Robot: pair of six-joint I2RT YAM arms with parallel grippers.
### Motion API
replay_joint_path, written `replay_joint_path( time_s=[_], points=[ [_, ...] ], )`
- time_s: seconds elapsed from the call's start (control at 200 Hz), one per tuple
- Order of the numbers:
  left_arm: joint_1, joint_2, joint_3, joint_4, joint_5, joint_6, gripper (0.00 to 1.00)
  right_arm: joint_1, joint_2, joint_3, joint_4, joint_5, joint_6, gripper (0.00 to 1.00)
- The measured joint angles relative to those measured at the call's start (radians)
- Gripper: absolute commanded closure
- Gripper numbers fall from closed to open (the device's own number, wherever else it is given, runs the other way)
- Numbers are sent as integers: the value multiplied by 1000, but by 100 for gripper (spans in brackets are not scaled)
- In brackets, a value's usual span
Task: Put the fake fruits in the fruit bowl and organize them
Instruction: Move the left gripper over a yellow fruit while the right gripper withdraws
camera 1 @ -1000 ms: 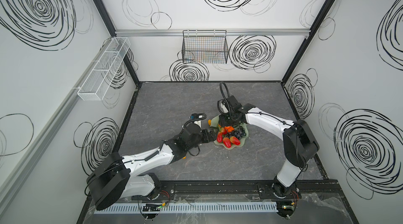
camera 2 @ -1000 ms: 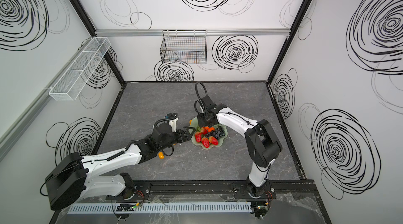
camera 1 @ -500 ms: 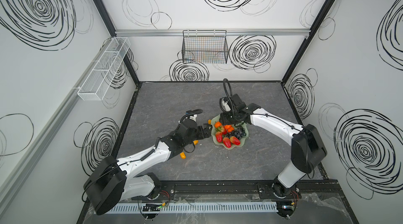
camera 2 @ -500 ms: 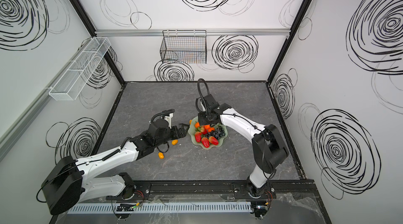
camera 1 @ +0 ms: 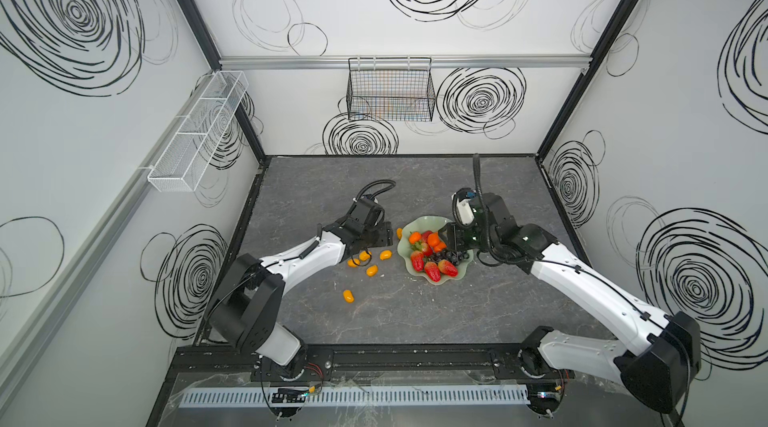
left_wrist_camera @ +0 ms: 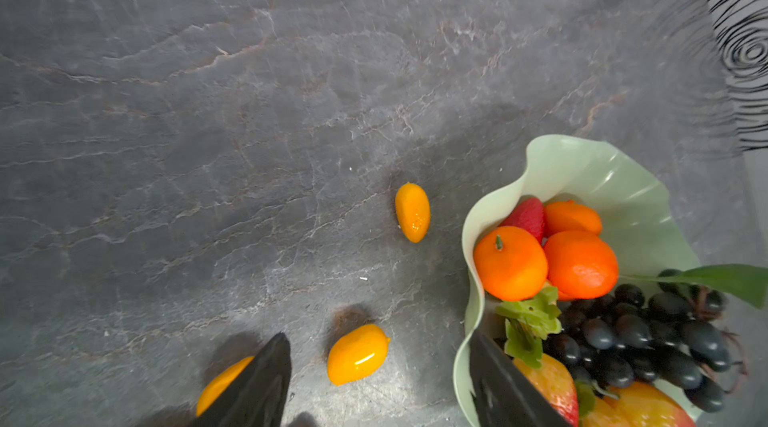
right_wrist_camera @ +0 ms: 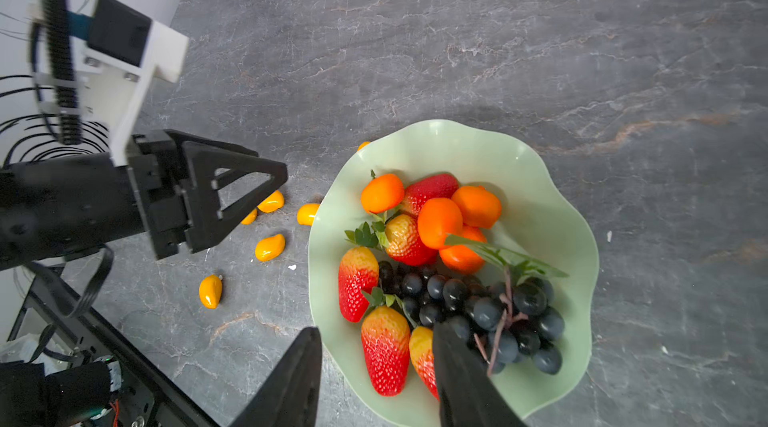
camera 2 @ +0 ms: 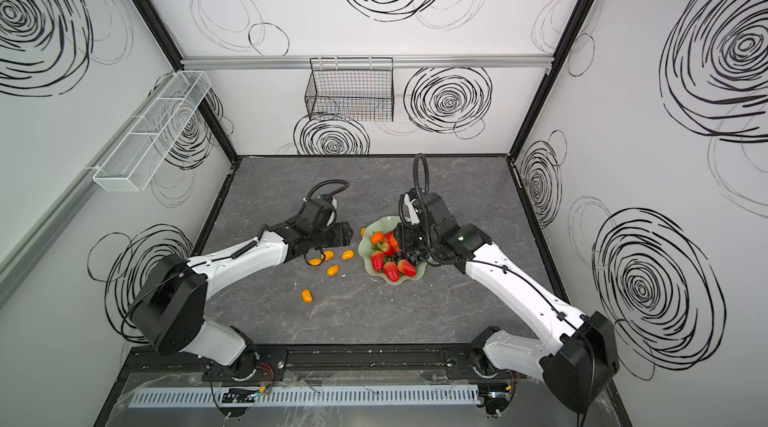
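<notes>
fruit bowl (right_wrist_camera: 540, 204) under R gripper (right_wrist_camera: 376, 327): strawberries (right_wrist_camera: 384, 350), tangerines (right_wrist_camera: 438, 221), grape bunch (right_wrist_camera: 486, 312) in | kumquats (left_wrist_camera: 412, 213) loose by L gripper (left_wrist_camera: 378, 335), outside bowl | both grippers parted, empty

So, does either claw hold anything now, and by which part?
Nothing is held. Left claw: open above a small fruit on the table. Right claw: open over the rim of the bowl.

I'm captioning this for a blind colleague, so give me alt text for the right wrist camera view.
A pale green wavy-rimmed fruit bowl on a dark grey table holds strawberries, tangerines and a dark grape bunch, seen past the open right gripper. Several kumquats lie on the table beside it, some under the open left gripper.
</notes>
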Motion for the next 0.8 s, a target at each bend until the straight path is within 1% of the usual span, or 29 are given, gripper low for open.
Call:
replay_joint_path(
  time_s=[0.22, 0.325, 0.48, 0.675, 0.8],
  points=[
    [-51, 88, 50, -60, -2, 34, 33, -23, -145, -89, 30, 9, 12, 52],
    [-68, 109, 64, -66, -2, 41, 31, -39, -190, -127, 40, 10, 16, 52],
    [-92, 143, 98, -69, 5, 43, 26, -57, -196, -131, 50, 10, 16, 52],
    [-123, 178, 142, -69, 12, 44, 26, -70, -196, -132, 55, 10, 16, 52],
    [-112, 165, 136, -61, 16, 45, 26, -74, -196, -137, 61, 8, 15, 52]
  ],
)
